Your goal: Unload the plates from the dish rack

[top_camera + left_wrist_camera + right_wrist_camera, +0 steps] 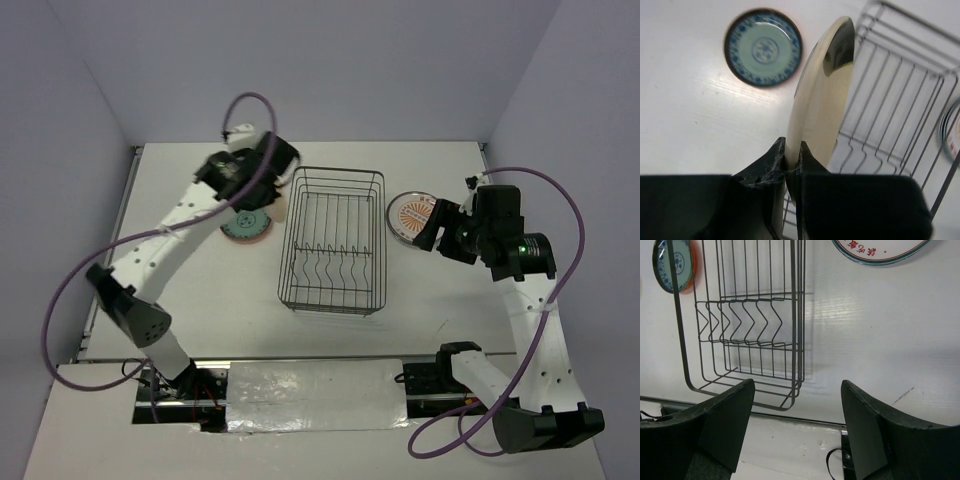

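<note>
The dark wire dish rack [333,240] stands mid-table with no plates in it. My left gripper [268,192] is shut on the rim of a cream plate [822,95] and holds it upright, edge-on, just left of the rack [900,115]. In the left wrist view the gripper [792,150] pinches the plate's lower edge. A blue-patterned plate with an orange-red rim [246,224] lies flat on the table left of the rack. A plate with an orange-patterned centre [412,216] lies right of the rack. My right gripper [432,230] is open and empty beside that plate.
In the right wrist view my open right gripper [797,390] hangs over bare table, with the rack [747,315] to its left and the white plate with reddish marks [880,252] at the top. A strip of foil tape [315,395] lies along the near edge.
</note>
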Robot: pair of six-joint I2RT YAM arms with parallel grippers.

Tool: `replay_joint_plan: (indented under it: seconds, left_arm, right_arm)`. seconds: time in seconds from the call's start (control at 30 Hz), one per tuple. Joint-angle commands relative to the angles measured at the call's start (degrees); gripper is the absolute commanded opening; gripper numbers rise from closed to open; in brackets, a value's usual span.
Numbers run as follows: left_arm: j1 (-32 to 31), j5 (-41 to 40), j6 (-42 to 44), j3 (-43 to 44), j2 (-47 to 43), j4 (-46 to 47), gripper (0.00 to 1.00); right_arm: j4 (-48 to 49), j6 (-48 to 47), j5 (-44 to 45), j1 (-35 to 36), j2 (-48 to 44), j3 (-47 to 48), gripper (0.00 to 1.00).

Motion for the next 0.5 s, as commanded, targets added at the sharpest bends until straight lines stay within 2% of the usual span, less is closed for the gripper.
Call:
replay_joint_plan:
  seconds: [0.0, 0.03, 0.07, 0.13, 0.17, 0.27, 0.33, 0.47]
  left_arm:
    - [13.6, 6.0, 8.9, -8.5, -9.4, 11.2, 0.0]
    - [17.2, 10.2, 10.7, -16.9, -13.5, 15.7, 0.0]
    - [24.3, 20.1, 12.6, -21.1, -15.4, 26.3, 0.0]
    - [30.5, 29.1, 15.1, -33.1, -19.0, 36.2, 0.0]
    - [35.3, 36.7, 15.4, -35.8, -19.4, 44.1, 0.0]
    - [41.5, 43.2, 15.2, -41.8, -16.8, 50.9, 0.06]
    - [46.3, 51.6, 12.4, -45.1, -12.8, 55.9, 0.06]
    - [47.5, 55.4, 10.8, -47.1, -8.1, 60.7, 0.12]
  right_arm:
    - [0.3, -0.2, -0.3, 0.5, 0.1, 2.0, 0.77]
    - [0.7, 0.0, -0.9, 0.4, 0.1, 1.4, 0.77]
    - [1.2, 0.1, -2.6, 0.4, -0.1, 1.1, 0.77]
    - [3.1, 0.6, -3.9, 0.6, -0.6, -0.4, 0.77]
    - [4.1, 0.8, -4.7, 0.6, -0.9, -0.9, 0.77]
    - [4.7, 1.1, -5.2, 0.6, -0.8, -1.7, 0.77]
    - [4.5, 0.9, -5.2, 0.5, -0.2, -1.5, 0.77]
    - [4.5, 1.5, -5.3, 0.5, -0.1, -1.2, 0.77]
